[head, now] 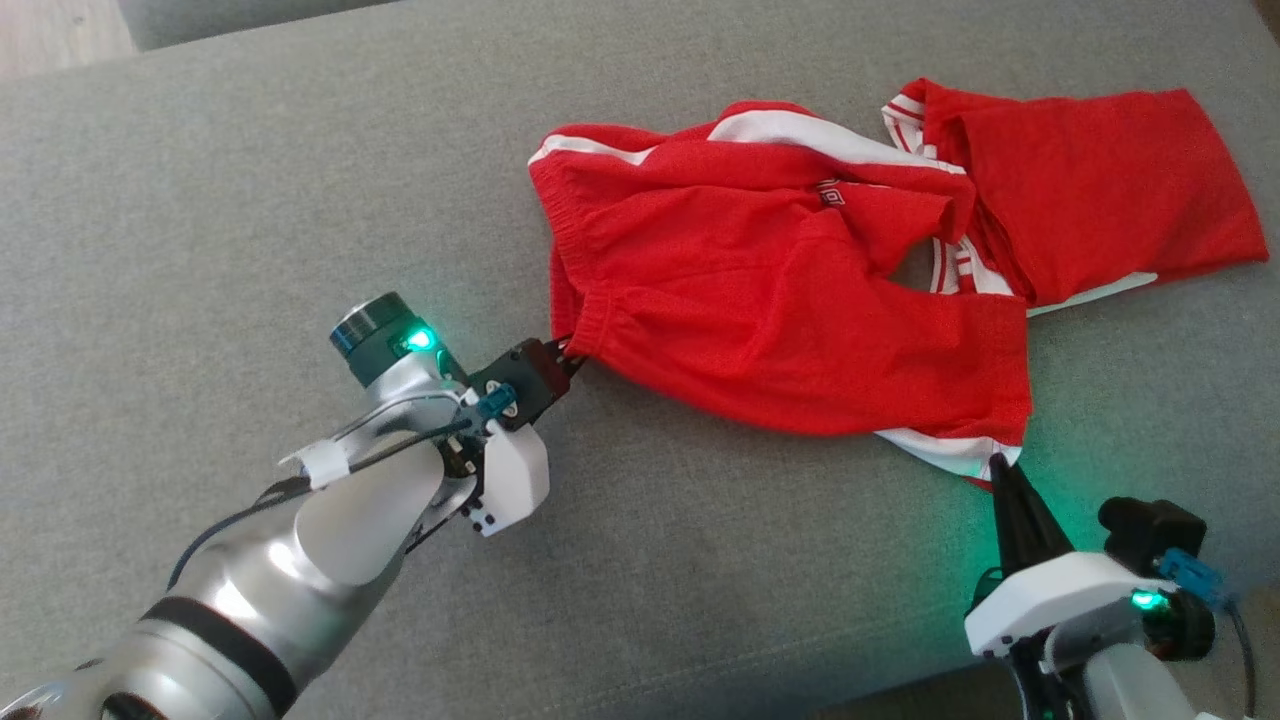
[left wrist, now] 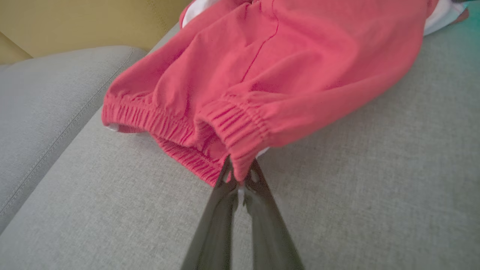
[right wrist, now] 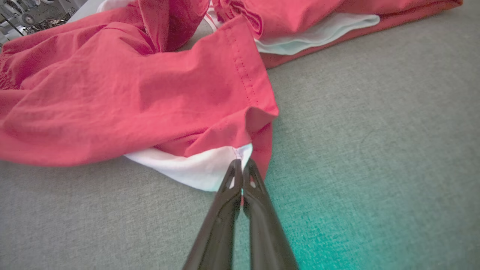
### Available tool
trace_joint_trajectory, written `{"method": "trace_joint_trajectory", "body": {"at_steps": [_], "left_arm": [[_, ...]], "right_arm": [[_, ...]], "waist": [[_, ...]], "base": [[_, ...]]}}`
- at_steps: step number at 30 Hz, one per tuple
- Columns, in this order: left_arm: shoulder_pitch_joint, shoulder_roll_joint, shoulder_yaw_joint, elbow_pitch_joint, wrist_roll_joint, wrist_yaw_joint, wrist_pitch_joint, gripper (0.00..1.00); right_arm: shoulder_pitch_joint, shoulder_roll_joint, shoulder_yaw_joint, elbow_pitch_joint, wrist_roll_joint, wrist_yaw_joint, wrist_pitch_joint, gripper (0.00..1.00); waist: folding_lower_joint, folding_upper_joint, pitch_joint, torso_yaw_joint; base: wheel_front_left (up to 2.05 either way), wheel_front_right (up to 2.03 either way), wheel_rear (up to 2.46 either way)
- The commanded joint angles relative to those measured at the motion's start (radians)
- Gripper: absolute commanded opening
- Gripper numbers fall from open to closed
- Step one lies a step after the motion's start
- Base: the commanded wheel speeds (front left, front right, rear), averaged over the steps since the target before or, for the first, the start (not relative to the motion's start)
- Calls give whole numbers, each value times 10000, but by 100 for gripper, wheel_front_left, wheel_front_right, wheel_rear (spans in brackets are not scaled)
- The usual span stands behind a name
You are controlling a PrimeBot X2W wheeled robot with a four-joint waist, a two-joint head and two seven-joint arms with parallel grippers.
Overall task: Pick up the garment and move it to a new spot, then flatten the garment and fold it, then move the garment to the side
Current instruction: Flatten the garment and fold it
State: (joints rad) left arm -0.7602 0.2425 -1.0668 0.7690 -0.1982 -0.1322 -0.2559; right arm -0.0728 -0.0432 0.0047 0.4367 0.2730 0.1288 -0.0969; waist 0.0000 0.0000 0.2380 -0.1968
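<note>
The garment (head: 790,290) is a pair of red shorts with white side stripes, lying crumpled across the grey cushion (head: 250,200). My left gripper (head: 572,352) is shut on the elastic waistband corner at the garment's near left end. In the left wrist view the gathered red waistband (left wrist: 240,127) is pinched between the gripper's tips (left wrist: 240,176). My right gripper (head: 998,466) is shut on the white-lined hem corner at the garment's near right. In the right wrist view its tips (right wrist: 242,167) clamp the white and red hem (right wrist: 210,168).
Grey cushion fabric spreads to the left and front of the garment. A seam between cushions (left wrist: 63,127) runs to the left in the left wrist view. The cushion's front edge (head: 900,690) lies near my right arm.
</note>
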Motion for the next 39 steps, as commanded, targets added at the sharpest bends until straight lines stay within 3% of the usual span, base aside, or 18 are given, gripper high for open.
{"method": "trace_joint_trajectory", "body": {"at_steps": [1,10,20,28,32,39], "left_arm": [[-355,233,319,-324,-177,16,-58,0],[44,746,392,-1226,-1417,16,-59,0],[54,1497,715,-2454,-4008,16,366,0],[-366,2526,1355,-4307,-6314,31,2056,0],[-440,2960,1835,-5405,-6842,429,2521,0],[34,4058,2371,-7592,-7034,1715,3069,0]], "right_arm": [[-297,-70,162,-250,-48,19,-152,0],[-1132,-259,-151,-1285,-1176,19,169,0],[-2742,-1857,578,-2515,-1046,19,1305,0],[-4041,-2847,1205,-2825,-418,19,1780,0],[-4273,-2973,1257,-3146,-186,19,1982,0],[-3660,-2988,1023,-4677,-178,19,2938,0]], "waist": [[0,0,-76,44],[0,0,-799,540],[0,0,-1753,1109],[0,0,-2451,1464],[0,0,-2642,1605],[0,0,-2763,1806]], "base": [[0,0,0],[0,0,0],[0,0,0],[0,0,0],[0,0,0],[0,0,0]]}}
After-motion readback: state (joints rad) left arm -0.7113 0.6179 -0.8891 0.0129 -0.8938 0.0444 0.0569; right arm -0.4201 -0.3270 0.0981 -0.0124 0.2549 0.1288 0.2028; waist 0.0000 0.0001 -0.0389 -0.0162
